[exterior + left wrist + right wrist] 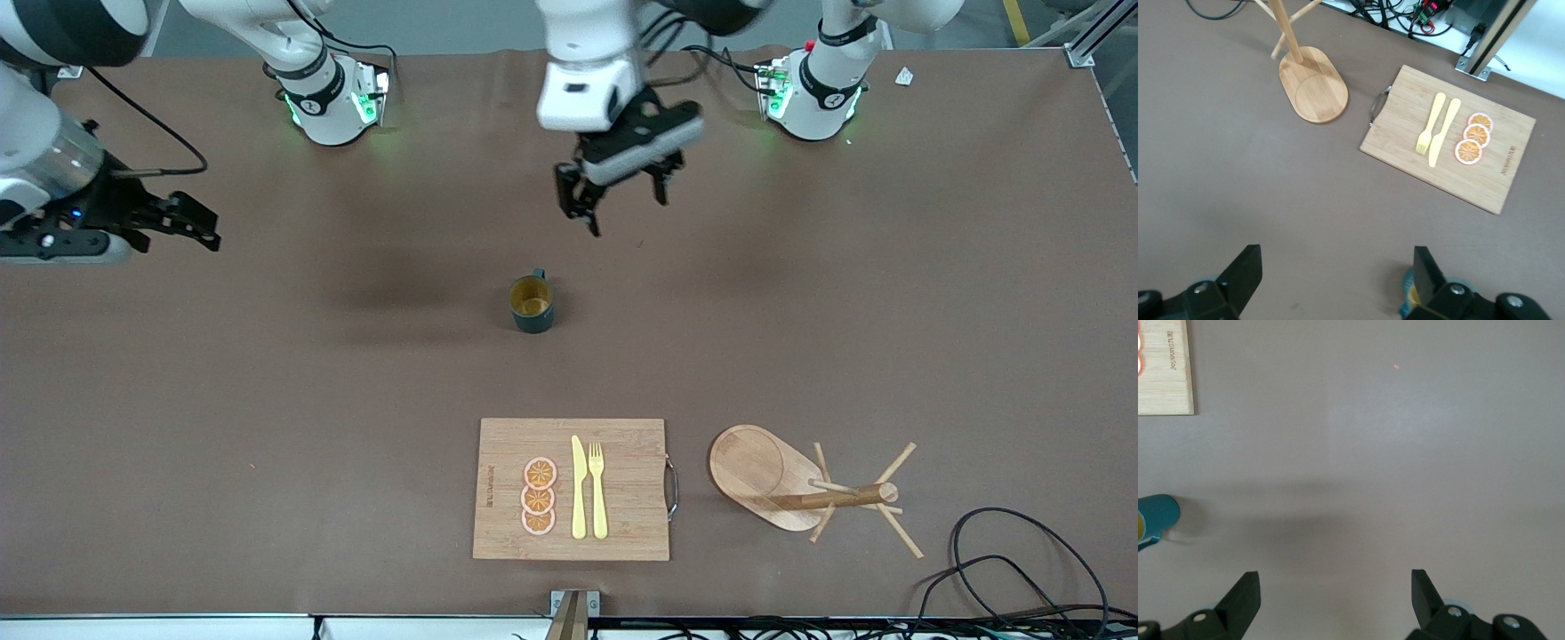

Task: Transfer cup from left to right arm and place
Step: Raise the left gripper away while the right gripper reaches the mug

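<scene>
The cup [532, 304], a small dark teal mug with an ochre inside, stands upright on the brown table near its middle. My left gripper [622, 204] hangs open and empty in the air over the table, between the cup and the robot bases. In the left wrist view [1337, 257] a sliver of the cup [1408, 293] shows beside one finger. My right gripper [200, 227] moves open and empty over the right arm's end of the table. In its wrist view [1335, 577] the cup [1157, 515] sits at the picture's edge.
A wooden board [622, 524] with a handle lies nearer the front camera than the cup and carries a yellow knife [578, 489], a fork [597, 489] and orange slices [539, 496]. A wooden mug tree [756, 471] stands beside it toward the left arm's end. Black cables [1022, 569] lie at that corner.
</scene>
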